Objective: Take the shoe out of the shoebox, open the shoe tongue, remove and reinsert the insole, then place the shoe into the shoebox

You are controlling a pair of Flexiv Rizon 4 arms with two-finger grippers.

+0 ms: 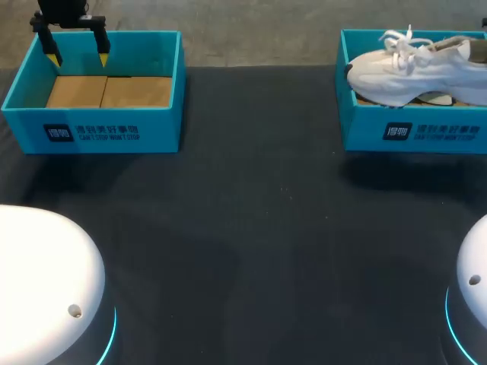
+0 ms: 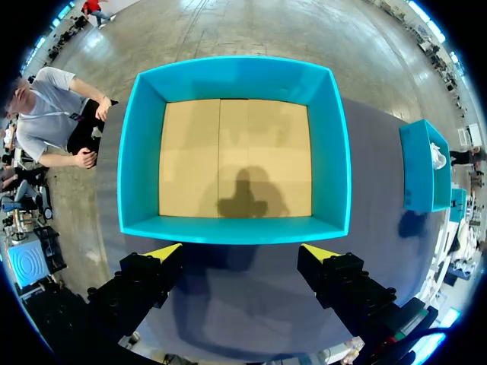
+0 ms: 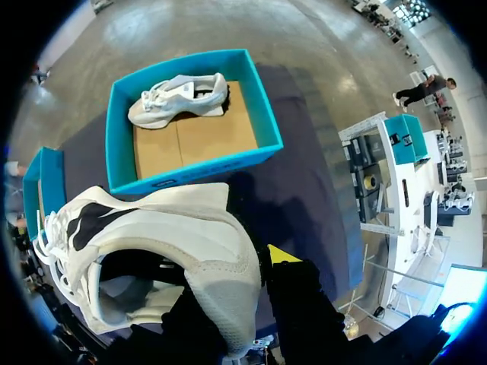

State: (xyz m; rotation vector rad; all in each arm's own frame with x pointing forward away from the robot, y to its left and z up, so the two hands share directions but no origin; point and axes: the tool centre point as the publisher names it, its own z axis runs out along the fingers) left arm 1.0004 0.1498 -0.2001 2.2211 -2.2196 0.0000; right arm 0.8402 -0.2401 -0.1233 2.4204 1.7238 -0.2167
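A white sneaker [image 1: 415,68] hangs over the right teal shoebox [image 1: 411,133], toe pointing left. In the right wrist view my right gripper [image 3: 245,268] is shut on the heel of this sneaker [image 3: 167,251]: one yellow tip shows outside, the other finger is hidden inside the shoe. Below it a second white shoe [image 3: 179,95] lies in that box [image 3: 198,171]. My left gripper [image 1: 77,55] hangs open above the near side of the empty left shoebox [image 1: 99,129]. From the left wrist, the open gripper [image 2: 242,251] holds nothing and sits just outside the left box's teal wall [image 2: 236,228].
The dark table [image 1: 251,228] stretches between the two boxes. The white bases of my arms stand at the near left [image 1: 46,281] and near right [image 1: 472,289] corners. The right box [image 2: 422,167] shows far off beside the left gripper.
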